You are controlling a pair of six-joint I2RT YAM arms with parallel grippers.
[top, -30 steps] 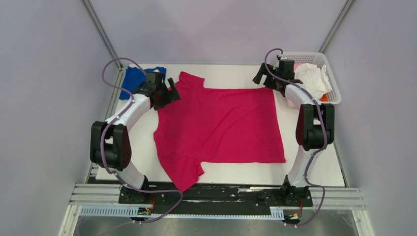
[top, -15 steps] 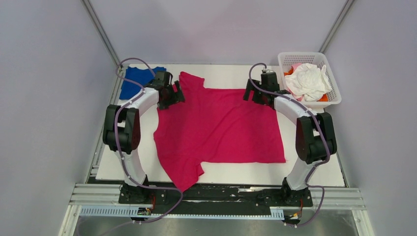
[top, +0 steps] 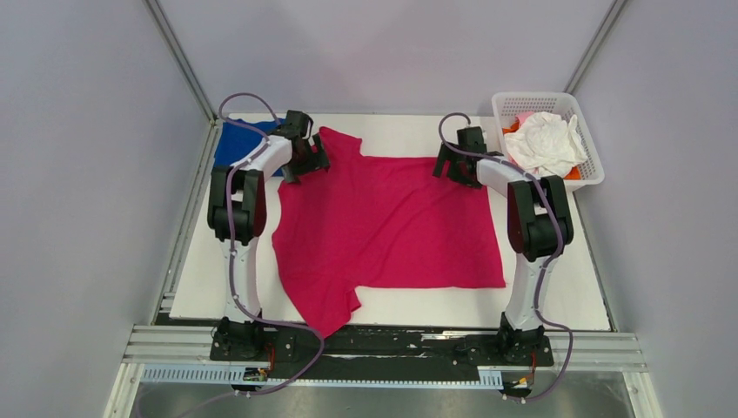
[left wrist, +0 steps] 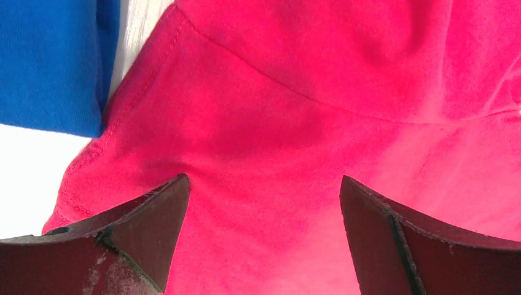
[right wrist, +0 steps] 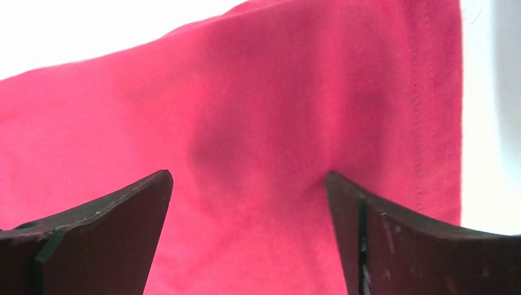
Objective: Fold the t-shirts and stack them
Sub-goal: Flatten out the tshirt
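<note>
A magenta-pink t-shirt (top: 387,222) lies spread flat across the white table, sleeves to the left. My left gripper (top: 311,165) hangs open over its far left part by the upper sleeve; in the left wrist view the cloth (left wrist: 295,123) fills the gap between the spread fingers (left wrist: 147,227). My right gripper (top: 454,168) stands open over the shirt's far right corner, with the hem (right wrist: 439,110) just right of its fingers (right wrist: 362,227). A royal blue t-shirt (top: 233,139) lies folded at the far left corner (left wrist: 49,61). Nothing is gripped.
A white lattice basket (top: 590,174) at the far right corner holds white (top: 546,141), pale pink and orange cloth. Bare white table (top: 540,300) shows along the right and near edges. Grey walls close in both sides.
Both arms have come down over the pink shirt's far edge. The shirt lies as before.
</note>
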